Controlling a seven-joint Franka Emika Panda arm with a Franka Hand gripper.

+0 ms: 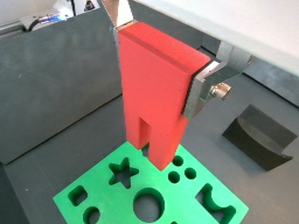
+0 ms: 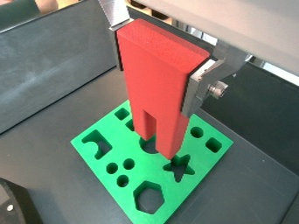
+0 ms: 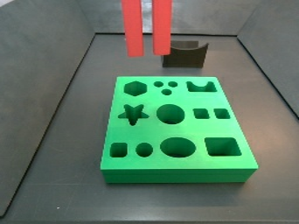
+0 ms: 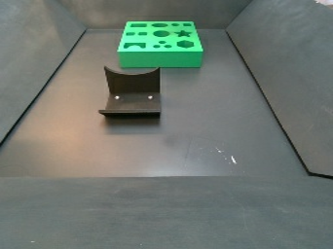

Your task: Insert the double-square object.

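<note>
The gripper (image 2: 163,70) is clamped on the red piece (image 2: 158,83) — silver finger (image 2: 201,86) flat against its side near the solid top end, seen in both wrist views. The piece hangs upright, long axis vertical, two legs pointing down, held in the air above the green board (image 3: 176,131).

Key relation: the leg tips hover over the board but aren't in any hole yet. In a side view the two legs (image 3: 147,28) show above the board's far edge, w/ clear air below them. In the wrist views the tips sit over the star hole (image 1: 119,173) / big round hole (image 1: 149,208) area. The likely target — the pair of small square holes (image 3: 209,113) — lies off to the side of that, so my read is the piece still needs a sideways shift before going down, maybe a twist too. Can't tell from here whether the leg line already matches the hole line.

Containers: every hole in the board looks empty — hexagon, circles, star, oval, big square, notched one.

The dark block w/ curved notch (image 4: 130,92) sits alone on the surface (image 4: 196,136), well apart from the board, not involved.
</note>
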